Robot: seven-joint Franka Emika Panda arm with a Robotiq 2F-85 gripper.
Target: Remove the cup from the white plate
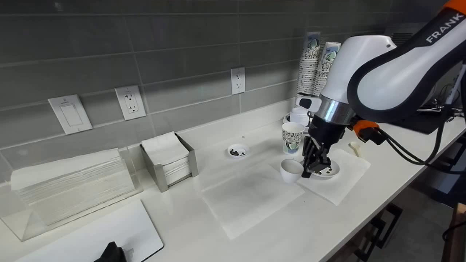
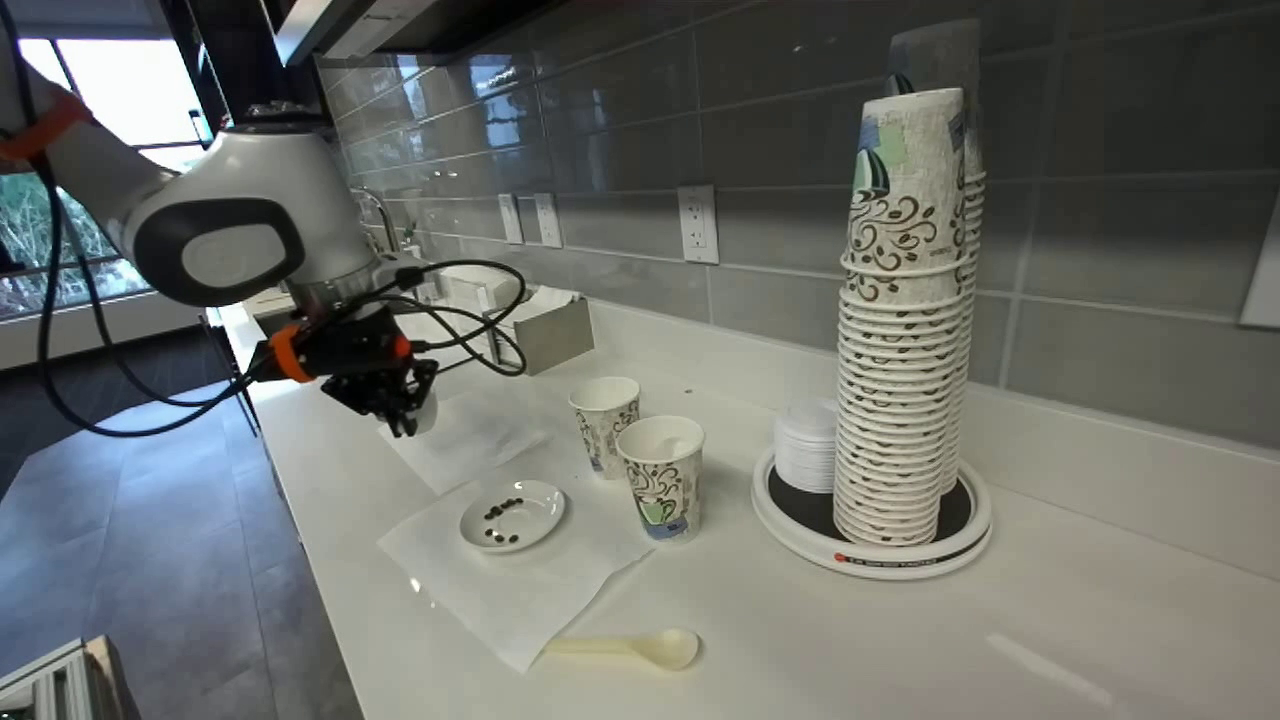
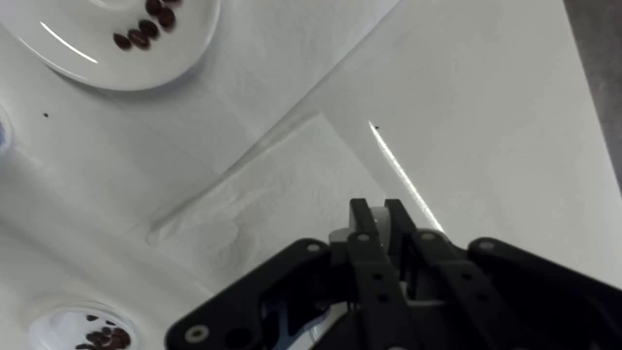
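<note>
The plain white cup point(image 1: 291, 171) hangs at my gripper's fingertips point(image 1: 307, 170), upright with its mouth up, in an exterior view. My gripper point(image 2: 408, 408) mostly hides the cup point(image 2: 428, 412) in an exterior view. In the wrist view my gripper point(image 3: 375, 203) is closed on a thin white part of the cup point(image 3: 382, 221), while most of the cup is hidden. The cup appears held above a white paper sheet, apart from the white plate. The white plate point(image 2: 512, 516), with several dark beans on it, lies on another paper sheet. It also shows in the wrist view point(image 3: 131, 63).
Two patterned paper cups point(image 2: 605, 425) point(image 2: 663, 478) stand beside the plate. Tall cup stacks point(image 2: 900, 380) stand on a round tray point(image 2: 905, 572). A spoon point(image 2: 640, 648) lies near the paper. A small bean dish point(image 1: 238, 151) and a napkin holder point(image 1: 169, 160) stand near the wall.
</note>
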